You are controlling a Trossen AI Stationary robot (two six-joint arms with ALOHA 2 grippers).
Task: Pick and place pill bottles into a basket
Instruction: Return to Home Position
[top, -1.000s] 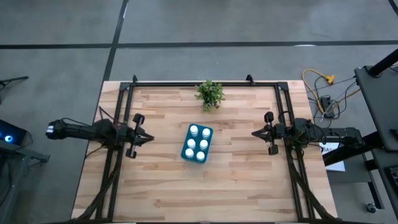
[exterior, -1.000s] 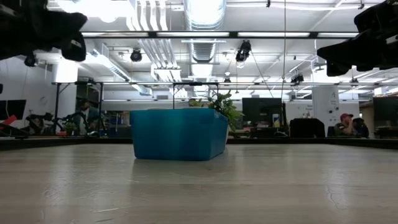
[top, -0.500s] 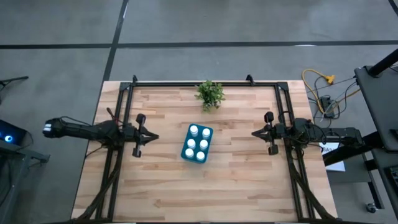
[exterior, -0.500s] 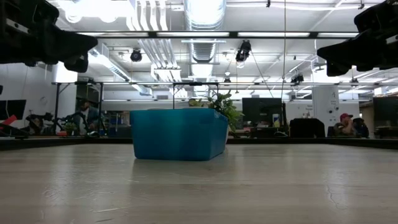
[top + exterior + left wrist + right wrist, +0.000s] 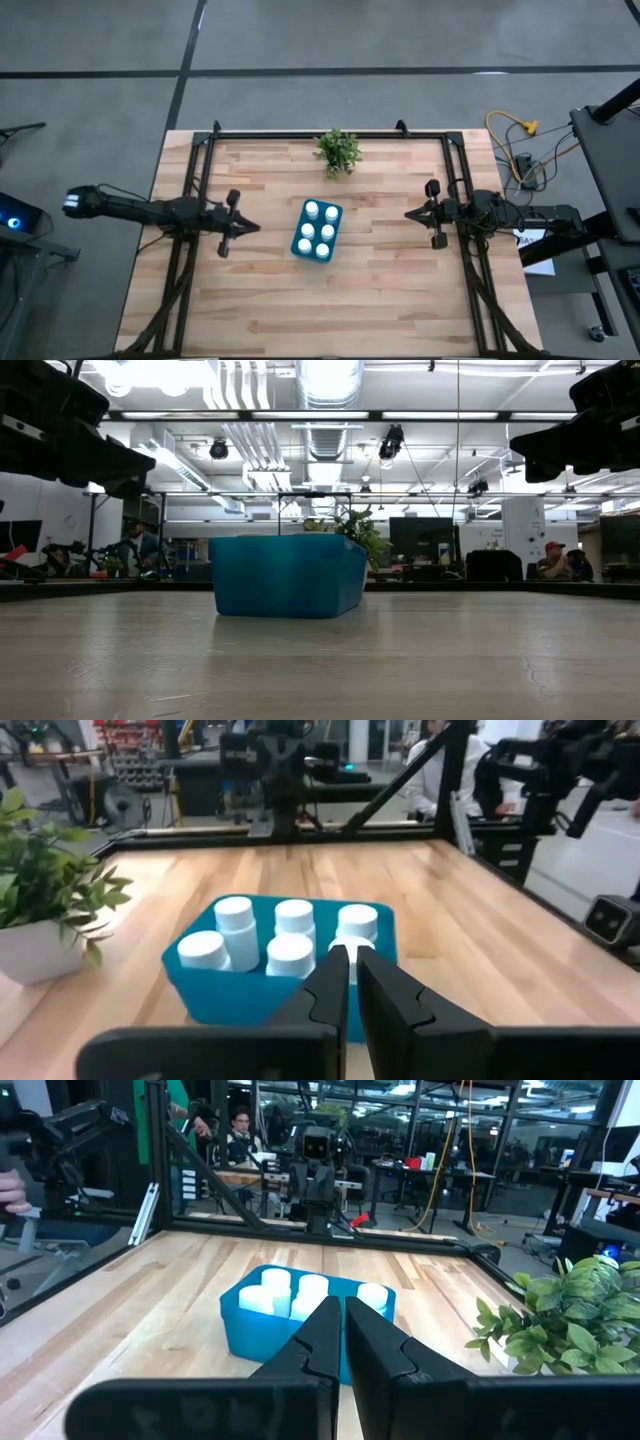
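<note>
The left gripper (image 5: 248, 228) is edging closer to the basket (image 5: 296, 233) than a second ago, its fingers clenched on nothing, while the right gripper (image 5: 408, 213) is sitting unmoved on the other side, likewise pinched together and empty. All six bottles (image 5: 307, 227) are standing upright inside the basket, so the placing is looking finished and the arm is probably only settling. The bottles are showing as smooth white cylinders with round caps, the basket as a teal round-cornered bin resting on the pale planked table (image 5: 380, 290).
</note>
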